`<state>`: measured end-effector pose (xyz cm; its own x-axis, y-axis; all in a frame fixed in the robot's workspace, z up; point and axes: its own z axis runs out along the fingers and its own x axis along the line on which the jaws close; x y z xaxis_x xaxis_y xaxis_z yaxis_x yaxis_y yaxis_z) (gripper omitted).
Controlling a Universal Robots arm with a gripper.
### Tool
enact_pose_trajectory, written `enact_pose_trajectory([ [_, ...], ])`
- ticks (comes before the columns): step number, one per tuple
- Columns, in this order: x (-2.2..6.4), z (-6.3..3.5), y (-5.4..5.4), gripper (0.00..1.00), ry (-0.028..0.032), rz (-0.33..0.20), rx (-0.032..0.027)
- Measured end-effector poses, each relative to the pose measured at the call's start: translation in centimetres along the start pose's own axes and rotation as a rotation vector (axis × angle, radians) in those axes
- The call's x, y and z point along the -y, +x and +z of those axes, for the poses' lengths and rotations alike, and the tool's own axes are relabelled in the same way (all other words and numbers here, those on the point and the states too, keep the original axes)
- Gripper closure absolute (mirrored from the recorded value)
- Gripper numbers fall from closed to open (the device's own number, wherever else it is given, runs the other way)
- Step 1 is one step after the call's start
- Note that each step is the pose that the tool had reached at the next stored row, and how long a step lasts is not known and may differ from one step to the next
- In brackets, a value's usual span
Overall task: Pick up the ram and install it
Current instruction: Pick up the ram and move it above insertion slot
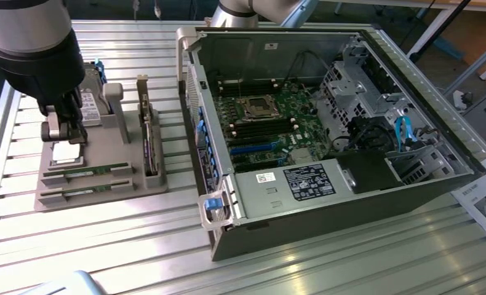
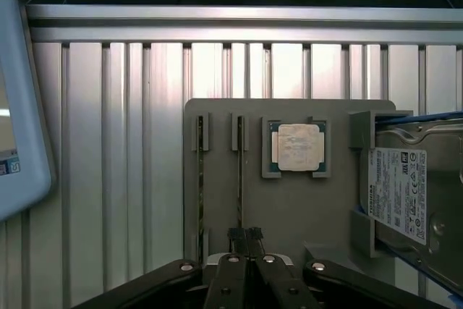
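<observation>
Two green ram sticks [image 1: 87,171] [image 1: 85,191] lie side by side in slots at the front of a grey holder [image 1: 95,200] on the table. In the wrist view they appear edge-on as thin dark lines [image 2: 200,193] [image 2: 240,186]. My gripper [image 1: 63,136] hangs above the holder, over its CPU end and a little behind the rams. The fingers [image 2: 236,240] are shut together with nothing between them, and the tips [image 2: 246,235] sit just off the end of the nearer ram line. The open computer case [image 1: 333,203] shows its motherboard [image 1: 267,132].
The holder also carries a square silver CPU [image 2: 298,147], a hard drive [image 2: 409,193] and a dark expansion card [image 1: 149,147] standing on edge. A pale blue device [image 2: 22,106] lies beside the holder. The case wall [image 1: 195,92] rises right next to the holder.
</observation>
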<state>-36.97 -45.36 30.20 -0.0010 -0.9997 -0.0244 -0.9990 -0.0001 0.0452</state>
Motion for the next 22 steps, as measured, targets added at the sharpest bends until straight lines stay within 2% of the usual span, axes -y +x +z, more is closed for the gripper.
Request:
enact_pose_trajectory([
  [9, 0.06, 1.27, 0.0, 0.9, -0.0001, -0.001, 0.0],
  [15, 0.05, 1.31, 0.1, 0.9, 0.0002, -0.001, 0.0001],
  [22, -0.16, 1.28, 1.1, 0.9, -0.0001, -0.004, -0.0001],
])
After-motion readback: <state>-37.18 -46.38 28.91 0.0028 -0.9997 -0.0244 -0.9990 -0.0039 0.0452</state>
